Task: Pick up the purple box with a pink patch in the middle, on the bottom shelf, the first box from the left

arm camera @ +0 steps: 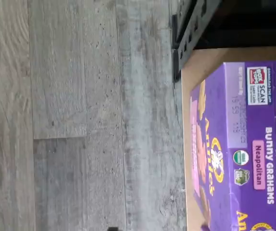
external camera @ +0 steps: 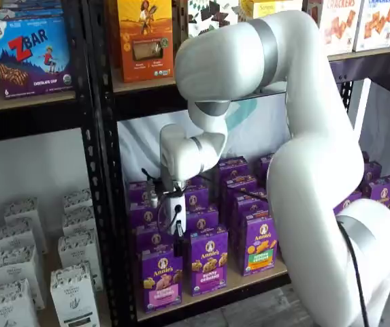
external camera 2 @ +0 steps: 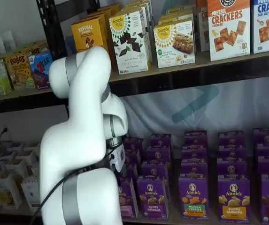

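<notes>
Purple box (external camera: 162, 280) with the pink band is standing at the front of the bottom shelf (external camera: 215, 291), leftmost in the front row in a shelf view. The gripper (external camera: 179, 240) is hanging right above its top edge, at about 12 o'clock from it; its black fingers are showing side-on, so I cannot tell their spacing. At 3 o'clock of the box, a purple-banded box (external camera: 207, 262) is sitting just beside it. In the wrist view, the carton (arm camera: 239, 149) is lying turned sideways beside grey plank flooring (arm camera: 80, 115).
</notes>
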Motion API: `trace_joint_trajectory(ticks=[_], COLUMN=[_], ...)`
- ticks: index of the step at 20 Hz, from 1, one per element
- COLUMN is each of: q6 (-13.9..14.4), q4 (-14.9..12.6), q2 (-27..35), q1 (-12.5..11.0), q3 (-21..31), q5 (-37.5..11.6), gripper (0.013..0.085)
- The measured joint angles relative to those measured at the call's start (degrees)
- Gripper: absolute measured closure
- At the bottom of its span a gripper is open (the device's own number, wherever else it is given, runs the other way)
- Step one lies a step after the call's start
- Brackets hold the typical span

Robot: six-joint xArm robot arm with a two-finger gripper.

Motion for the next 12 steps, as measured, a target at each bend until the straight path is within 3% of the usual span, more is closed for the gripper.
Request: trace_joint_trajectory(ticks=[3,12], q6=[0.84,1.05], q4=[-0.79,-0.79], q2=[0.21,0.74], q1=[0.13,0.41], q3=[-0.34,1.03], q5=[1.34,-1.54], gripper=[0.0130,0.0130])
